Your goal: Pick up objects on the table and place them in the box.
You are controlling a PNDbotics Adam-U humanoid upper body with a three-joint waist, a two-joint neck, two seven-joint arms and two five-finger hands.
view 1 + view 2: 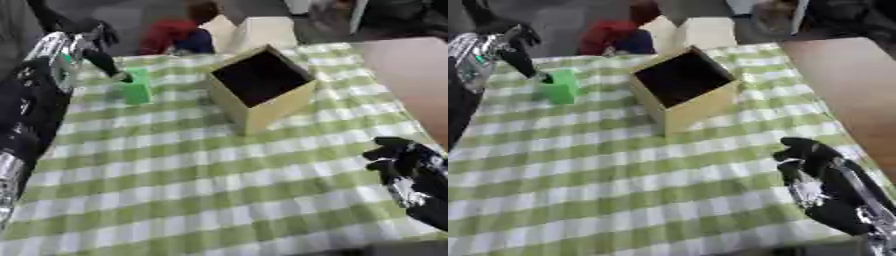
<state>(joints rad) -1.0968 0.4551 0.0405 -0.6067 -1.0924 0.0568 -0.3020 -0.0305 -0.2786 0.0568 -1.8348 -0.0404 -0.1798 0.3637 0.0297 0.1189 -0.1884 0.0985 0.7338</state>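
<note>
Green-and-white checked tablecloth covers the table, lying askew. Open-topped wooden box stands at about 1 o'clock from cloth centre, dark inside, one corner pointing toward the robot; nothing visible in it. Cloth is bare all round the box, wide open stretch from 4 through 8 o'clock.

Green block sits at 10 o'clock, near the far-left cloth edge, apart from the box with a strip of bare cloth between them.

Left hand comes in from upper left at 10–11 o'clock; one dark finger reaches down and its tip meets the block's top far corner. Other fingers look bunched higher up; cannot tell whether anything is pinched, the block rests on the cloth.

Right hand at 4–5 o'clock near the right cloth edge, fingers up and loosely curled, spread a little, holding nothing, well above the cloth.

Beyond the right cloth edge, bare brown tabletop at 2–3 o'clock. Past the far edge at 12 o'clock, red and blue shapes and pale boxes, off the cloth, too blurred to name.
</note>
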